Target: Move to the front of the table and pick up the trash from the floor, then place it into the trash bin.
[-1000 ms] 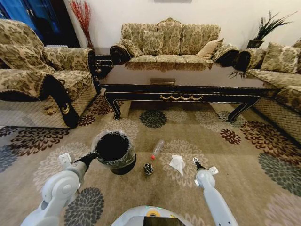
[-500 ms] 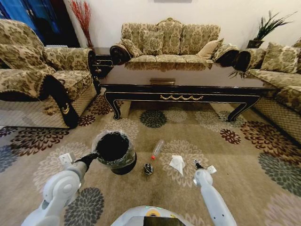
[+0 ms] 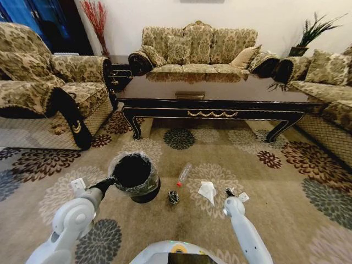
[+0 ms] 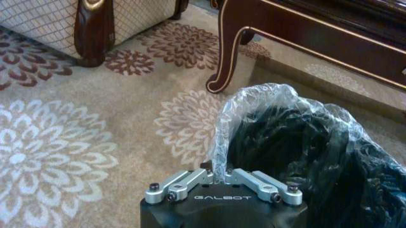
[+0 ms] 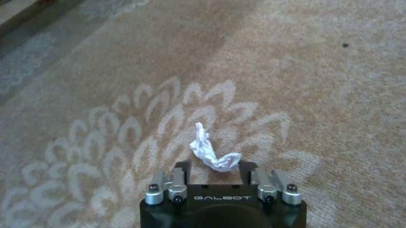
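The right gripper point(image 5: 216, 183) is hovering low over the carpet, its jaws spread with the paper wad point(image 5: 211, 153) lying just ahead, partly between them, not yet gripped. The left gripper point(image 4: 222, 183) is pinching the bag rim of the trash bin point(image 3: 133, 177), jaws closed on it. Nothing looks binned: the bottle point(image 3: 184, 174) and dark ball point(image 3: 174, 197) are lying on the floor between the two grippers.
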`<state>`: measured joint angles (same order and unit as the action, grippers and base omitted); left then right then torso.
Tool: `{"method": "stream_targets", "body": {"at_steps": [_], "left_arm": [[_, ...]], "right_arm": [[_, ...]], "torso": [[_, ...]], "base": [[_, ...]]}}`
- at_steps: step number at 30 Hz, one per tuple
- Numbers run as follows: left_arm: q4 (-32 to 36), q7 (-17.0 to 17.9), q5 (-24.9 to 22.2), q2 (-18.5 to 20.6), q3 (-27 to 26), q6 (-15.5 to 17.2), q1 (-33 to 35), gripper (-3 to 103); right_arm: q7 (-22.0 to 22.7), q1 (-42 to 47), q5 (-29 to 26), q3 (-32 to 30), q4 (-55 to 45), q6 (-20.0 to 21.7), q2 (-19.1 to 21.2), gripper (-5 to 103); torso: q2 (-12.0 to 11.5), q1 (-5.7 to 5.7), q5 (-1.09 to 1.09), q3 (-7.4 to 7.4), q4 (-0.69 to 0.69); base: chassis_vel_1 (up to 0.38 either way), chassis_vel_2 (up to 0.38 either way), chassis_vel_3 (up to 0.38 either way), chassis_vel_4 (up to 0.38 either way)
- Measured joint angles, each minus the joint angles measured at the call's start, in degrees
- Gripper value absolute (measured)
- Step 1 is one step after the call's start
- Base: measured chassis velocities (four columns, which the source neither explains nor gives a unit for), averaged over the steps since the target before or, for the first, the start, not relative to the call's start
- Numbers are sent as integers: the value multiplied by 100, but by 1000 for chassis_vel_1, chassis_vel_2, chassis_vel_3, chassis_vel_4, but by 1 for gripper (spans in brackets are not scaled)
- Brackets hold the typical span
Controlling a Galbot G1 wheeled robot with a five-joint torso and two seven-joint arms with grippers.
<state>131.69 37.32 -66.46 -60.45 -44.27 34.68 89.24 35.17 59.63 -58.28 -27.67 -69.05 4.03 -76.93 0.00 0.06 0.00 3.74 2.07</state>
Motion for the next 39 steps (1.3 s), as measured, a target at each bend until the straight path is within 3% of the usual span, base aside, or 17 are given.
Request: {"method": "stream_targets", "body": {"at_steps": [10, 17, 19, 23, 24, 28, 30, 31, 34, 36, 39], "left_arm": [[-74, 1, 63, -16, 115, -5, -69, 3], [-96, 1, 77, -19, 134, -5, -84, 3], [-76, 1, 123, -50, 182, -5, -76, 3], [-32, -10, 183, -72, 254, -4, -57, 3], [-26, -21, 203, -66, 287, -3, -53, 3], [-27, -47, 223, -12, 344, -25, -67, 3], [-38, -58, 226, 97, 428, -44, -79, 3], [-38, -58, 226, 97, 428, -44, -79, 3], [-80, -81, 206, 334, 544, -63, -94, 3], [-118, -88, 189, 430, 584, -69, -112, 3], [-353, -136, 156, 845, 777, -102, -259, 3]], "right_arm": [[-52, -68, 117, -41, 259, 15, 69, 16], [-120, -21, 179, -41, 189, -6, 82, 7], [-422, 229, 356, 18, -266, -249, 126, 1], [-886, 568, 716, 143, -852, -639, 208, 0], [-1212, 767, 955, 237, -1215, -870, 276, 0], [-1805, 1000, 1111, 444, -1829, -1249, 399, 0], [-2435, 1083, 1126, 805, -2357, -1673, 555, 0], [-2435, 1083, 1126, 805, -2357, -1673, 555, 0], [-3230, 1000, 1166, 1482, -2792, -2187, 813, 0], [-3412, 925, 1170, 1667, -2881, -2306, 892, 0], [-4111, 523, 1176, 2443, -3043, -2719, 1289, 0]], "torso": [[0, 0, 0, 0, 0], [0, 0, 0, 0, 0], [0, 0, 0, 0, 0], [0, 0, 0, 0, 0], [0, 0, 0, 0, 0], [0, 0, 0, 0, -1], [0, 0, -3, -1, 0], [0, 0, -3, -1, 0], [0, 0, 0, 0, 0], [0, 0, -1, -1, 1], [0, 0, -1, 0, 1]], "base": [[0, 0, 0, 0], [0, 0, 0, 0], [0, 0, 0, 0], [0, 0, 0, 0], [0, 0, 0, 0], [0, 0, 0, 0], [0, 0, 0, 0], [0, 0, 0, 0], [0, 0, 0, 0], [0, 0, 0, 0], [0, 0, 0, 0]]}}
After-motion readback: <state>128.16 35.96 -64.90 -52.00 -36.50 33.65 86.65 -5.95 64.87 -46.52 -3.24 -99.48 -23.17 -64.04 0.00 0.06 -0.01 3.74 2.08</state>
